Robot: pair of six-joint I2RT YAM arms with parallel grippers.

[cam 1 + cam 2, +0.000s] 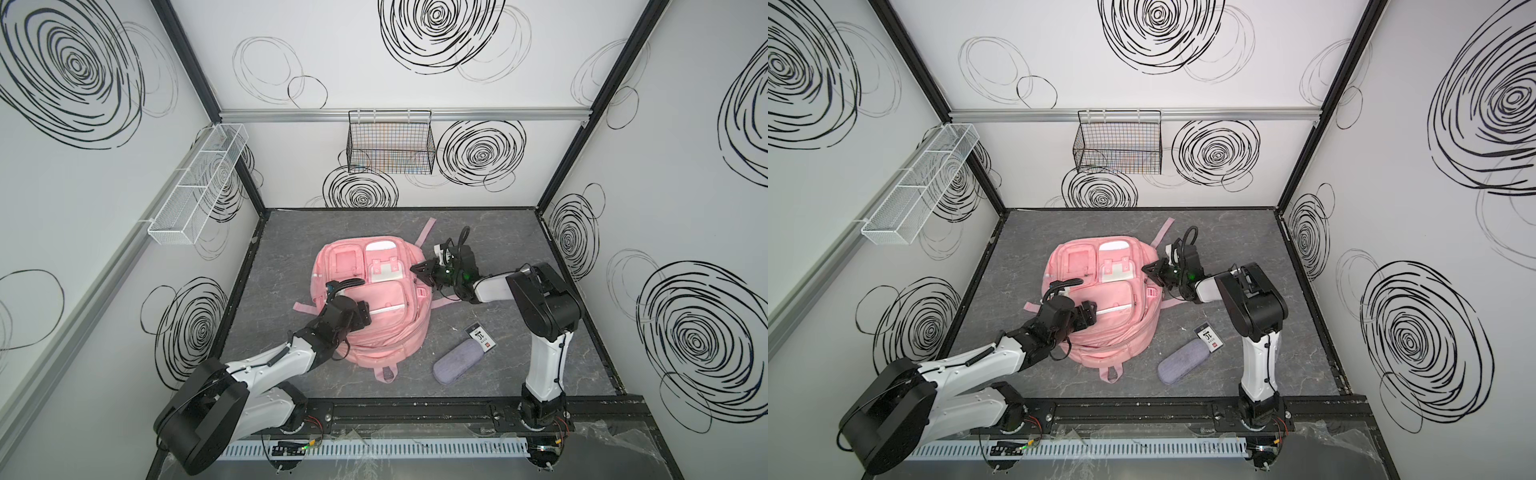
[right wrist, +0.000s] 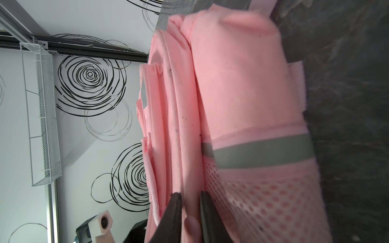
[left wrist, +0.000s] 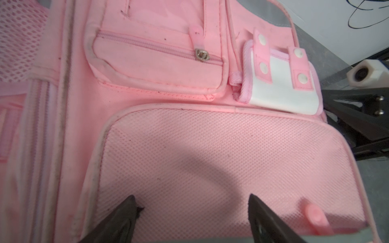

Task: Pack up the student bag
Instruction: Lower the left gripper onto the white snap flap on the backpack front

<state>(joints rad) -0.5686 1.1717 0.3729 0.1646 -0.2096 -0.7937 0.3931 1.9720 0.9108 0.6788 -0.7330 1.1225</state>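
In a top view the student bag (image 1: 374,332), a big pink fabric backpack with white trim, lies on its back in the middle of the grey marbled tabletop (image 1: 291,232). Its pockets face up and its carry loop points toward the near edge, so the zips are within reach. The left fingers (image 1: 365,313) hang over the front pockets. The right fingers (image 1: 419,268) come in at the bag's side nearest the right edge. A grey-lilac oblong pouch (image 1: 457,363) and a small black-and-white card (image 1: 482,340) lie just beside each other toward the near right corner, apart from the bag, presumably waiting to go in.

From the left wrist, the left fingers (image 3: 126,218) stand wide apart above the pink mesh pocket panel (image 3: 210,157), holding nothing. I'd guess they are ready to steady the bag.

From the right wrist, the right fingers (image 2: 175,212) are pinched close on a rounded pink tab (image 2: 190,228) at the bag's side seam, likely a zip pull.
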